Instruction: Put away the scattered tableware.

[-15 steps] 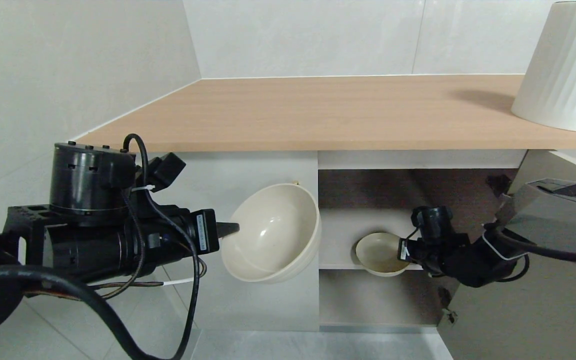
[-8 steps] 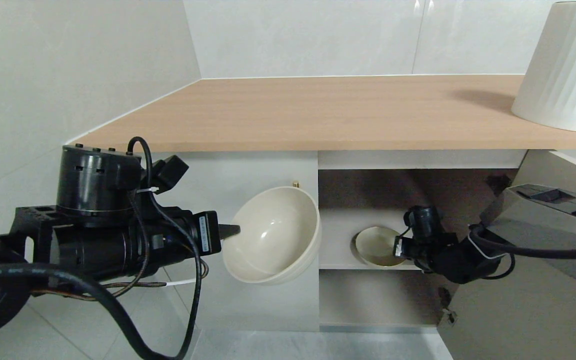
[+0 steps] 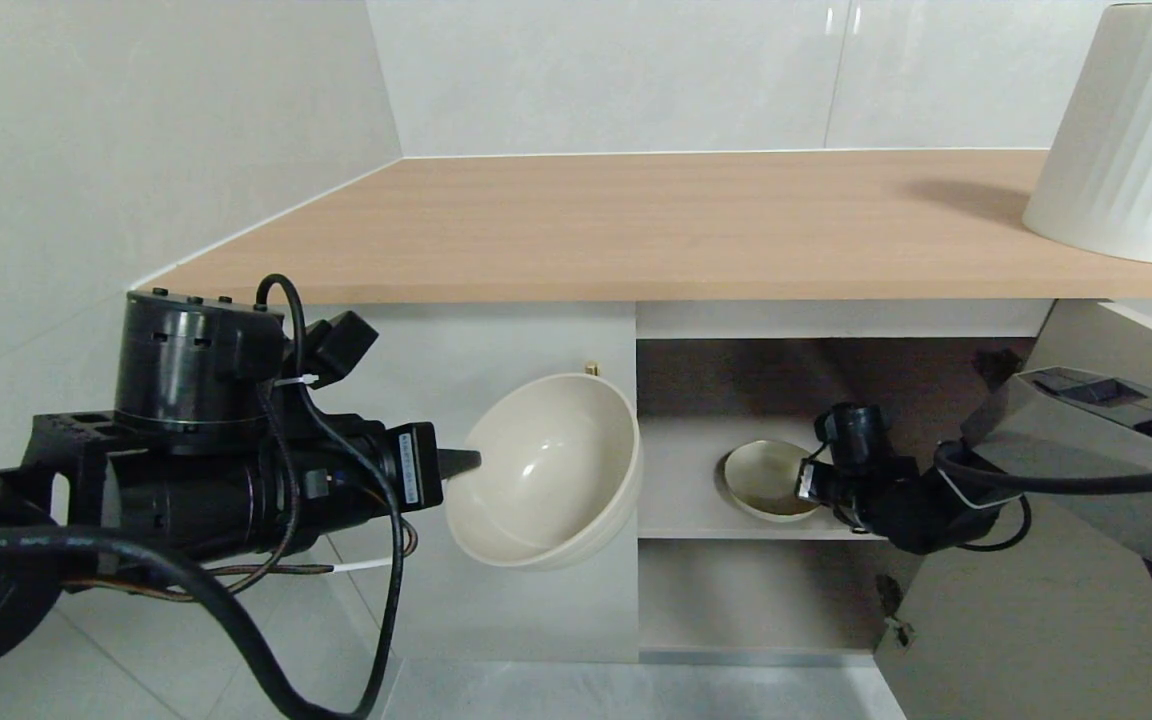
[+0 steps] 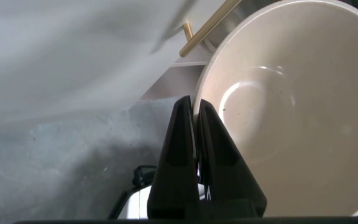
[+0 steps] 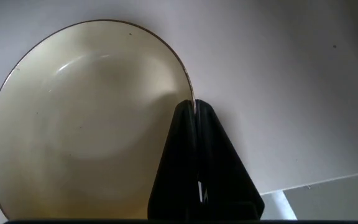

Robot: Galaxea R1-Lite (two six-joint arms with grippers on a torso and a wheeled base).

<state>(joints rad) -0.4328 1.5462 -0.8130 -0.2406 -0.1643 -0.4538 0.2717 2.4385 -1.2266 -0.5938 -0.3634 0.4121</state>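
Note:
A large cream bowl (image 3: 546, 470) hangs in the air in front of the closed cabinet door, tipped on its side. My left gripper (image 3: 461, 460) is shut on its rim (image 4: 199, 118). Inside the open cabinet, a small cream plate (image 3: 768, 480) lies low over the middle shelf (image 3: 681, 490); whether it touches the shelf I cannot tell. My right gripper (image 3: 808, 484) is shut on the plate's right rim. In the right wrist view the plate (image 5: 86, 118) lies over the pale shelf (image 5: 291, 93), its edge clamped between the fingers (image 5: 182, 155).
A wooden countertop (image 3: 656, 220) runs above the cabinet, with a tall ribbed white container (image 3: 1131, 130) at its right end. The open cabinet door (image 3: 1026, 600) stands to the right. A brass knob (image 3: 591, 368) sticks out of the closed door.
My right gripper carried the small plate deeper into the cabinet, over the middle shelf. The left arm with the large bowl held almost still.

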